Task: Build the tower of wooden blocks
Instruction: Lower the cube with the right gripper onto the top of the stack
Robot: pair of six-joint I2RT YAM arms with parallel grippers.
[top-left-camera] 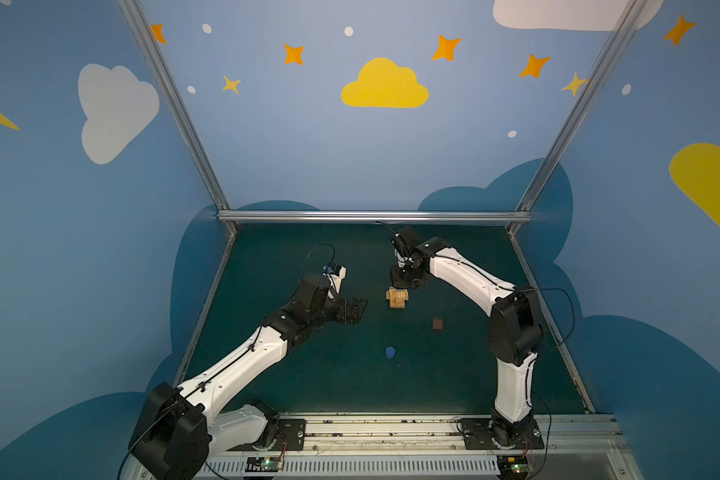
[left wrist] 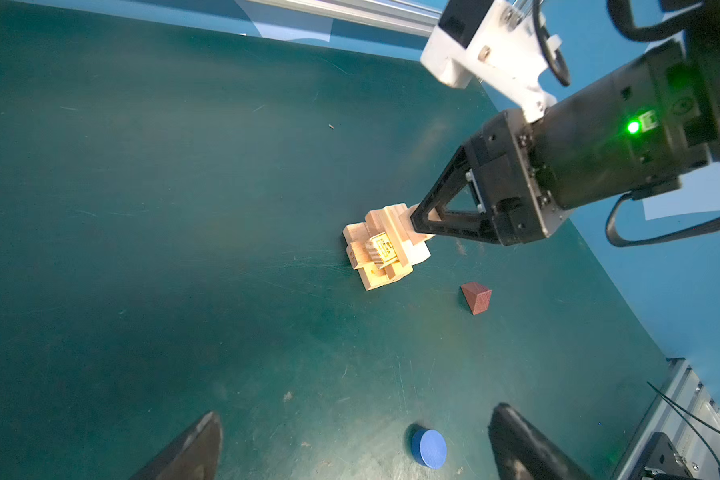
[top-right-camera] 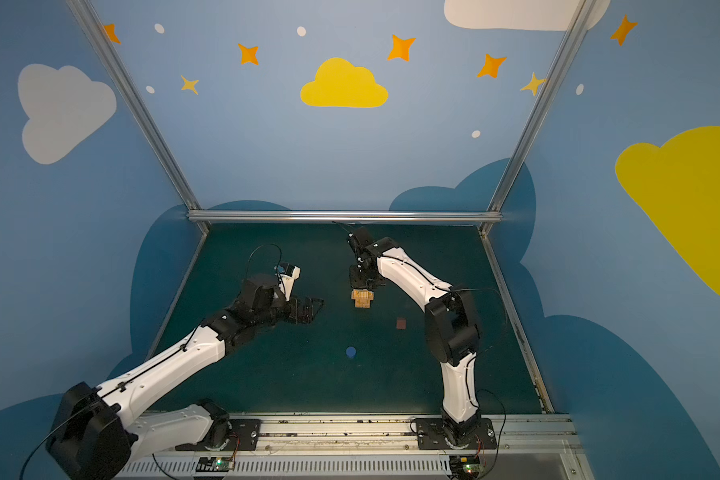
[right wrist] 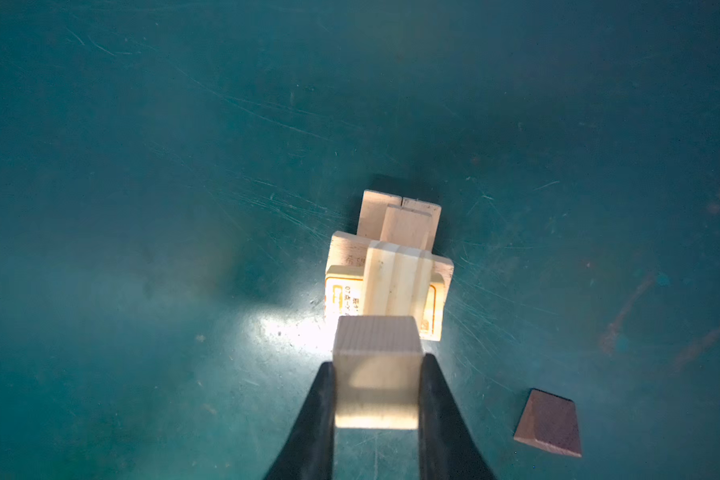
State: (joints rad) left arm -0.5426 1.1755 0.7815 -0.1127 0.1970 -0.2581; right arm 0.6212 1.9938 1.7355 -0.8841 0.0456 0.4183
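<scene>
Jaws of the right pincer [right wrist: 377, 368] clamp a tan cube [right wrist: 376, 340] at the twelve o'clock edge of the wood block tower [top-left-camera: 397, 298]. At its nine o'clock the left pincer [left wrist: 356, 415] gapes wide, well apart. A dark reddish-brown wedge [top-left-camera: 437, 323] lies at four, a blue round piece [top-left-camera: 390, 352] at six.

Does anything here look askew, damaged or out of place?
Nothing broken or spilled. The tower looks ragged: its crosswise layers overhang unevenly. The right gripper holds a tan cube close to it; the brown wedge and blue disc lie loose on the scratched mat.
</scene>
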